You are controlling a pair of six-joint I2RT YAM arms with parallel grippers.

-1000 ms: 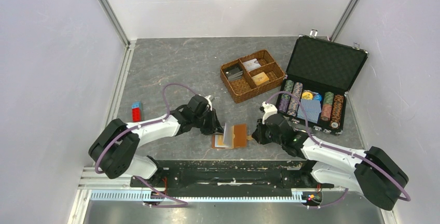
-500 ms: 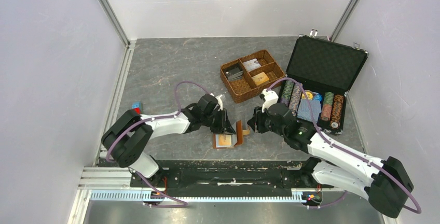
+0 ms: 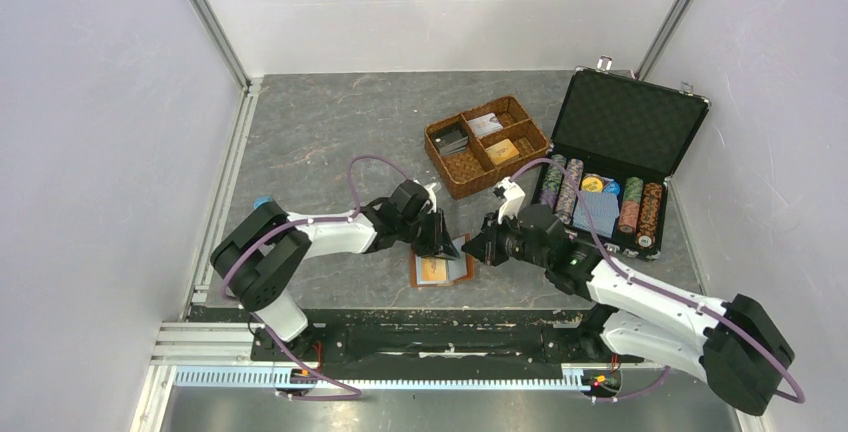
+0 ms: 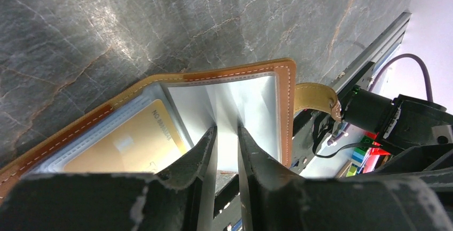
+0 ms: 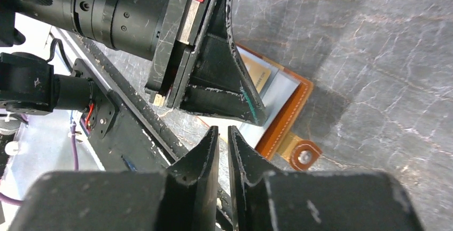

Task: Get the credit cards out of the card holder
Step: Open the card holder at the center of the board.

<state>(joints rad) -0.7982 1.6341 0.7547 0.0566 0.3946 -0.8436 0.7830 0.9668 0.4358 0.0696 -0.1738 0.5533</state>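
Note:
The tan-brown card holder (image 3: 441,271) lies open on the table between my two arms. Its pale clear sleeves (image 4: 251,97) lie flat against the open covers. A golden-orange credit card (image 4: 128,143) sits in the left sleeve and also shows from above (image 3: 433,269). My left gripper (image 4: 227,128) stands over the spine, slightly open. My right gripper (image 5: 220,128) hovers just off the holder's near right edge (image 5: 291,118), jaws almost together with nothing between them. The snap tab (image 5: 304,156) lies flat on the table beside it.
A woven brown basket (image 3: 432,138) with small items stands behind the holder. At the right, an open black case (image 3: 630,117) holds poker chips (image 3: 565,187) and a blue-patterned deck (image 3: 597,212). The black base rail (image 3: 440,337) runs just in front of the holder.
The holder's right cover went from flat to upright, then came down again, and the golden card now shows. My right gripper opened and closed again, ending clear of the tab. The left arm shifted right.

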